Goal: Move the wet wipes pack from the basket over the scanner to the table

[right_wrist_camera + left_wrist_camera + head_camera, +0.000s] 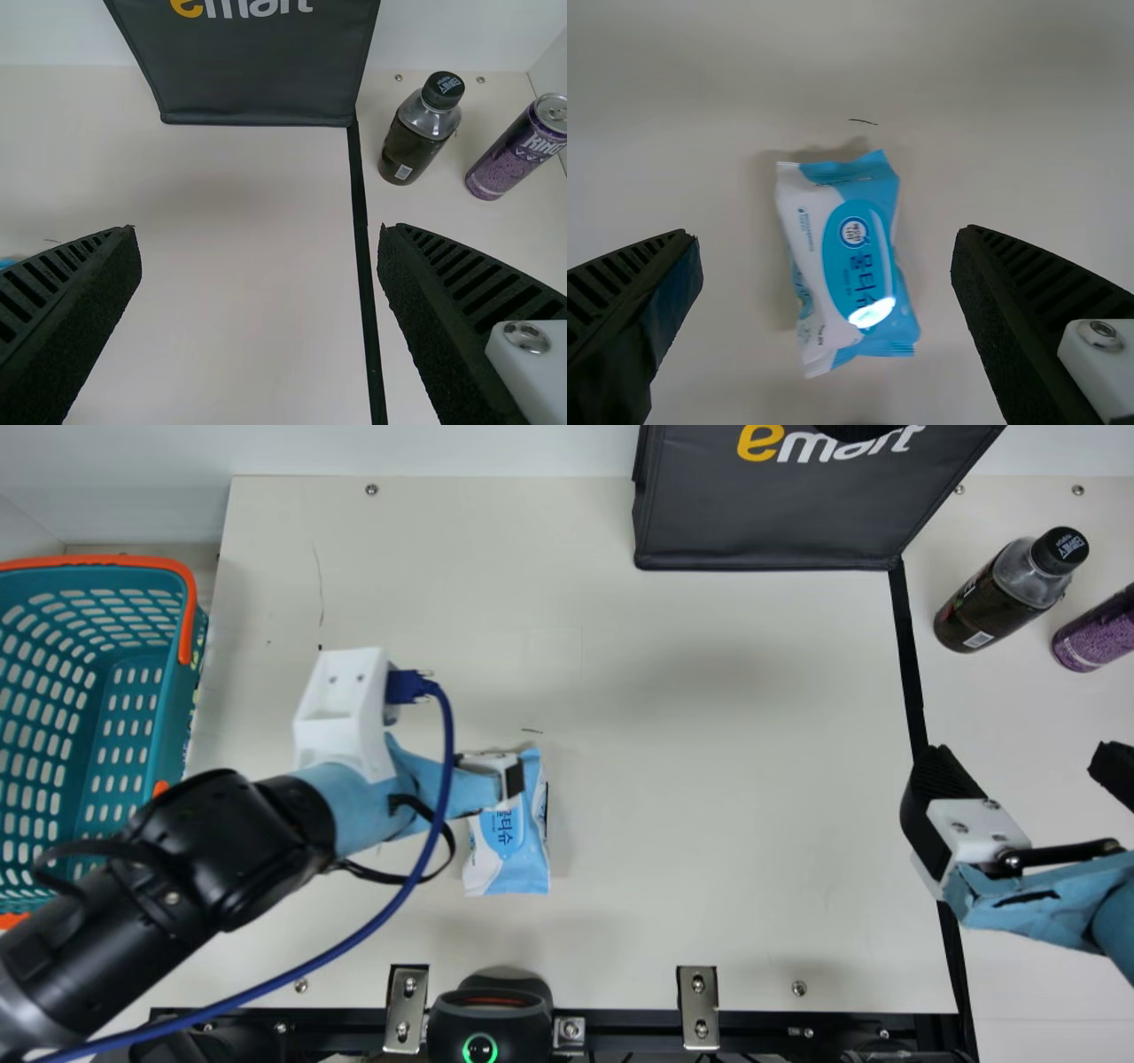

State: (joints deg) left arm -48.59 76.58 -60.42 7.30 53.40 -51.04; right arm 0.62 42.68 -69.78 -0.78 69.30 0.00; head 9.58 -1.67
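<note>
One pack [864, 274] lies below the left claw [827, 233], wide open and empty; the pack is not yet grasped, so lower to it and close on it.

The cream table [709, 779] carries the wet wipes pack [516, 859], a dark bag [771, 514], a capped bottle [992, 607] and a purple can [516, 152].

l end effector [501, 772] & r end effector [1021, 765] both w/ fingers [1001, 310] apart.
</note>
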